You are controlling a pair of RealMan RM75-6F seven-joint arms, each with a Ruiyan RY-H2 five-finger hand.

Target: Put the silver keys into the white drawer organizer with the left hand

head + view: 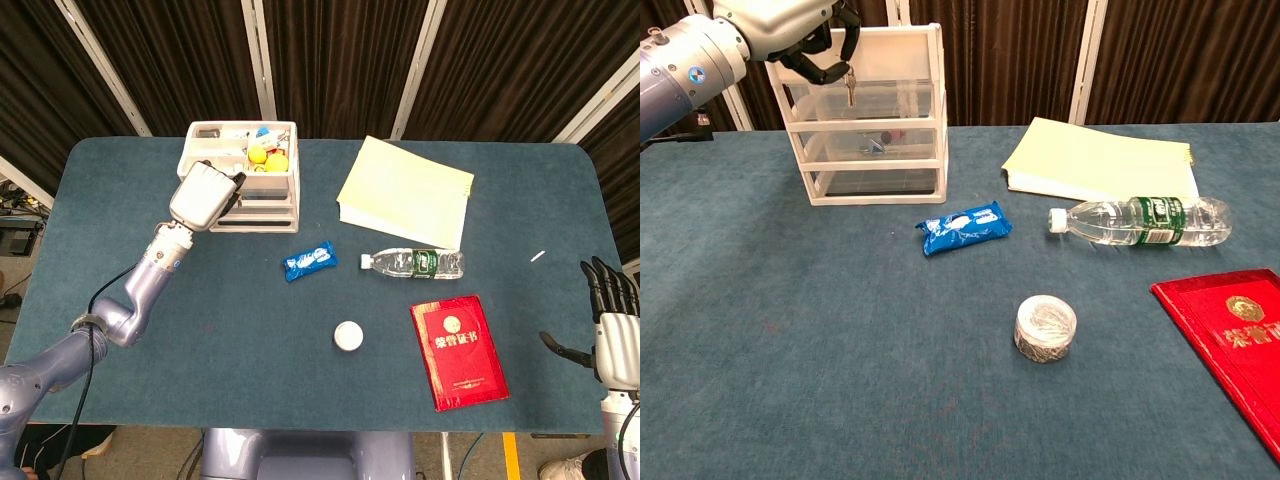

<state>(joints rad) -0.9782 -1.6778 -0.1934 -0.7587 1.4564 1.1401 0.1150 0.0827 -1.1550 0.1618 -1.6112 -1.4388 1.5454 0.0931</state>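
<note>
My left hand (790, 30) (205, 195) hovers at the top front of the white drawer organizer (925, 120) (290, 195) and pinches the silver keys (850, 90), which dangle in front of its upper drawer. In the head view the keys are hidden under the hand. The organizer's open top tray holds yellow and other small items (265, 157). My right hand (612, 325) hovers at the table's far right edge, fingers apart, holding nothing.
A blue snack packet (962, 227) lies in front of the organizer. A water bottle (1140, 221) lies on its side near a yellow paper stack (1100, 160). A small round tin (1045, 327) and a red booklet (1235, 340) sit nearer me.
</note>
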